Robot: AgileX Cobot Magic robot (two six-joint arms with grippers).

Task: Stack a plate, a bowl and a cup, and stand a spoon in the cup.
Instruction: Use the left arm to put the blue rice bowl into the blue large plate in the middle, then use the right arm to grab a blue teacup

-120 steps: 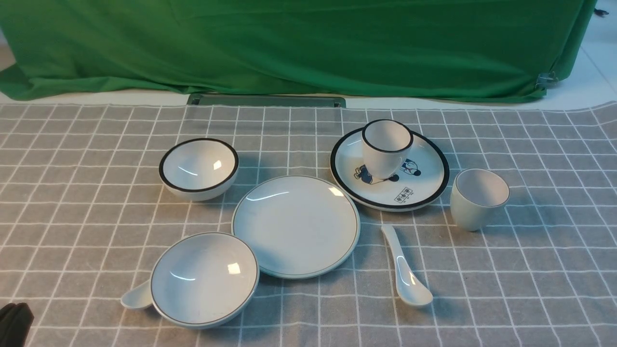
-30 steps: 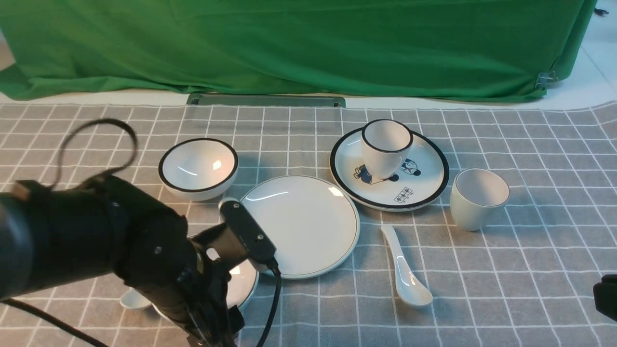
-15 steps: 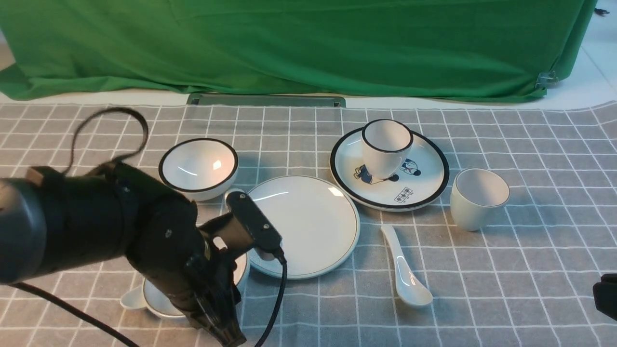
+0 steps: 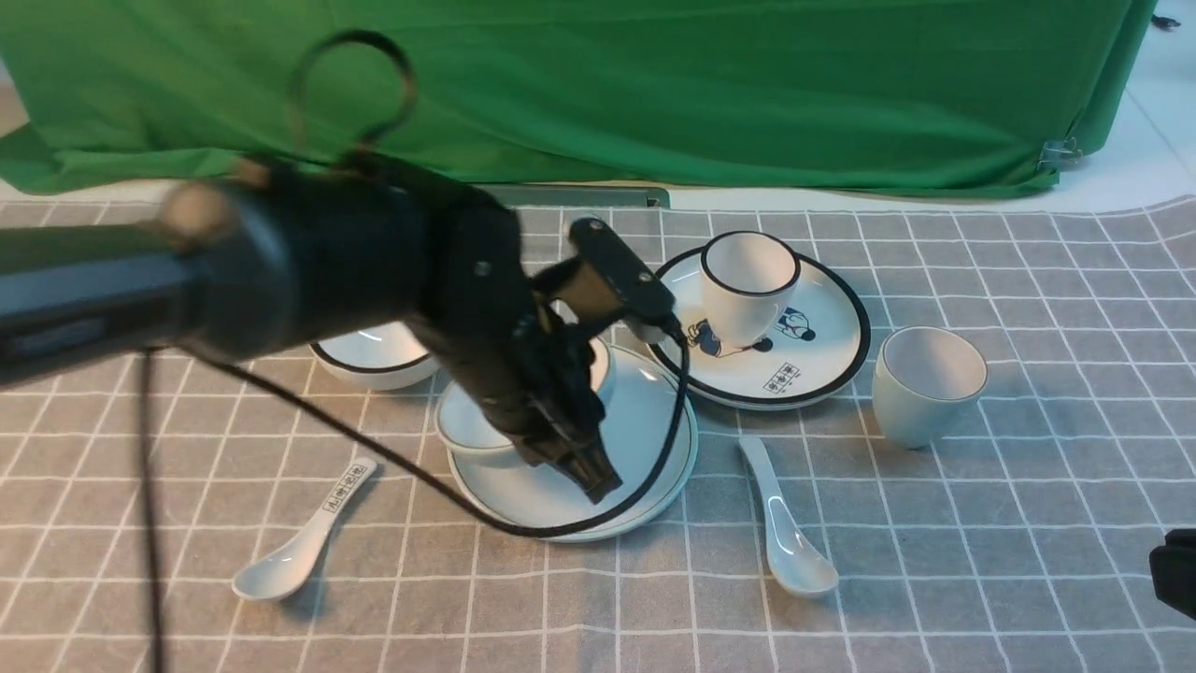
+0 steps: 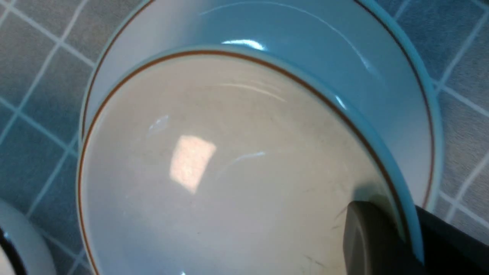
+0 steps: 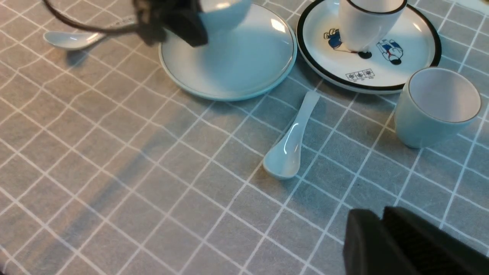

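The left gripper (image 5: 397,225) has its jaws clenched on the rim of the bowl (image 4: 467,430), which is held over the plate (image 4: 519,500), and I cannot tell if the two touch. The bowl is wide and white, with its open side up, and the left arm (image 4: 346,252) covers a part of it in the front view. The plate lies flat on the table (image 4: 934,579). To the right of the plate there is the spoon (image 4: 790,542), all white, lying on the table with its handle pointing away from the robot. The cup (image 4: 920,397) stands upright farther to the right, near the black-rimmed plate (image 4: 827,346), on which the black-rimmed cup (image 4: 738,299) is standing. The black-rimmed bowl (image 4: 374,360) is on the left, partly hidden behind the left arm. The spoon with printed characters (image 4: 290,561) lies on the table, nearer to the robot than that bowl. The right gripper (image 6: 382,212) is at the near right side, apart from all the dishes, and whether its jaws are released or clenched I cannot tell, because they are blurred
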